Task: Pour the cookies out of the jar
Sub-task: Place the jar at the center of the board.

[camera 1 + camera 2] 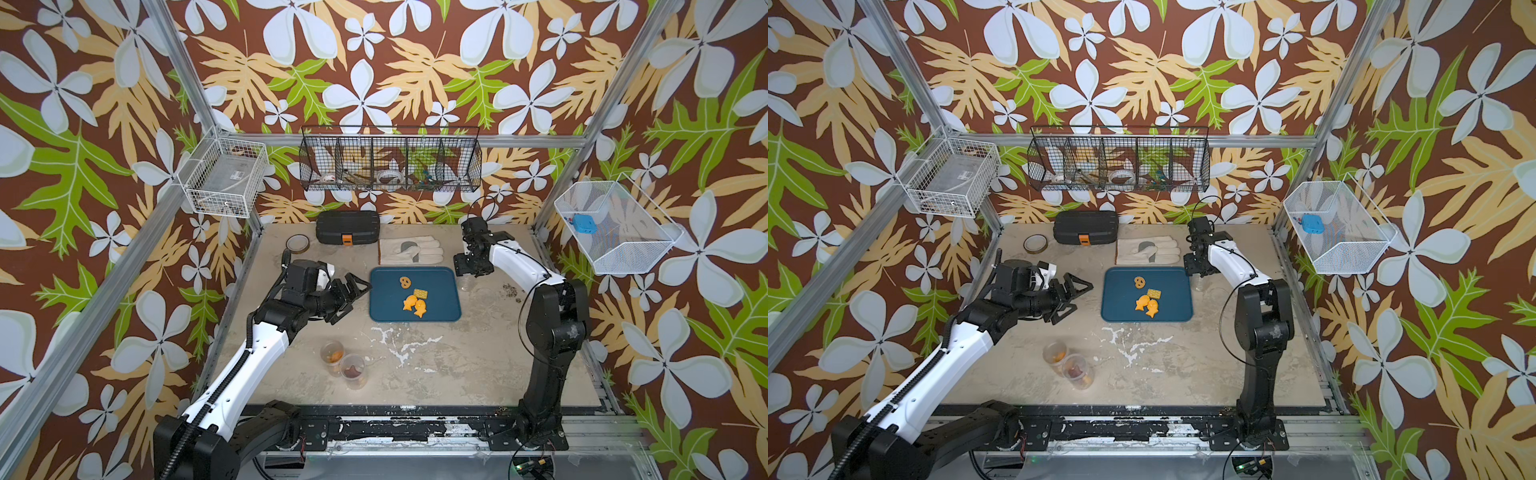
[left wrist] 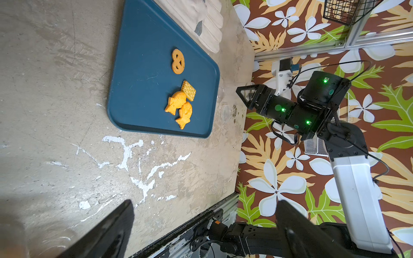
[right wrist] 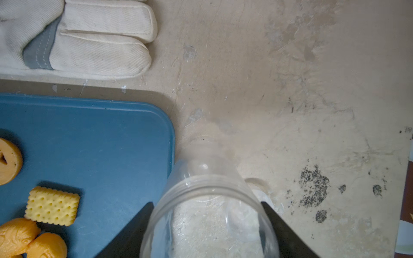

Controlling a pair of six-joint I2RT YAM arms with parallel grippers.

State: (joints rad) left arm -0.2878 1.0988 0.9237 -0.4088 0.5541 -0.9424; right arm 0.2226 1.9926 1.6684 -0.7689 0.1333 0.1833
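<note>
**Cookies on the tray, jar between the right gripper's jaws**

The cookies (image 1: 413, 300) lie on the flat dark-blue plastic tray (image 1: 386, 309) mid-bench: one orange pretzel, one pale yellow square cracker and two orange fish, the fish touching each other.

In both top views the clear plastic jar (image 1: 1200, 285) is a faint glint just beside the tray's right edge, under the right gripper (image 1: 467, 272). The right wrist view shows it properly. The jar (image 3: 201, 176) has its mouth toward the camera, and only the grey bench (image 3: 290, 78) shows through it. The right gripper (image 3: 206, 202) has one jaw on each side of the rim; I cannot tell whether they press it.

Only the top views show the left gripper (image 1: 351, 301) whole, spread wide and empty, left of the tray. They also show two small clear tubs (image 1: 343, 361) of orange and brown pieces at the bench front.
</note>
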